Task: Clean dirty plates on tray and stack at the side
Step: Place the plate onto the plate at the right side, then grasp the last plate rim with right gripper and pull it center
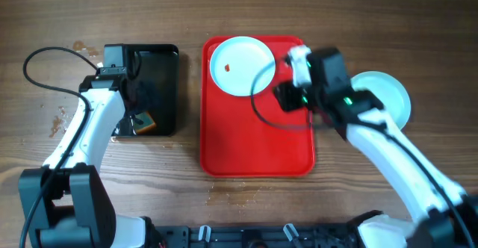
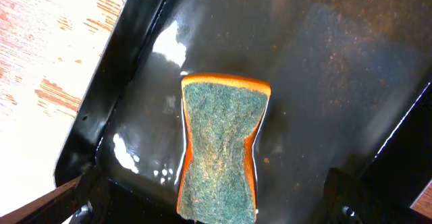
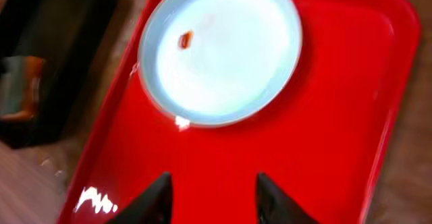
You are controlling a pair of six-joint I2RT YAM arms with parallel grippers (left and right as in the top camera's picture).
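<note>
Sponge (image 2: 223, 146) first: it lies wet in the black tray (image 1: 160, 61), and your left gripper (image 2: 209, 200) is spread wide over it, pinching nothing. Across on the red tray (image 1: 254, 143), one plate (image 1: 240, 66) sits in the far-left corner with a small red smear. Your right gripper (image 3: 214, 198) hangs spread and empty just short of it. Far right, another plate (image 1: 390, 97) rests on the tabletop (image 1: 336, 9). This looks like the plate-positioning step: close the right gripper on the tray's plate, then shift it nearer, while the left stays at the sponge.

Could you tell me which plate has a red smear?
The plate on the tray; the other plate, on the table at right, shows none.
</note>
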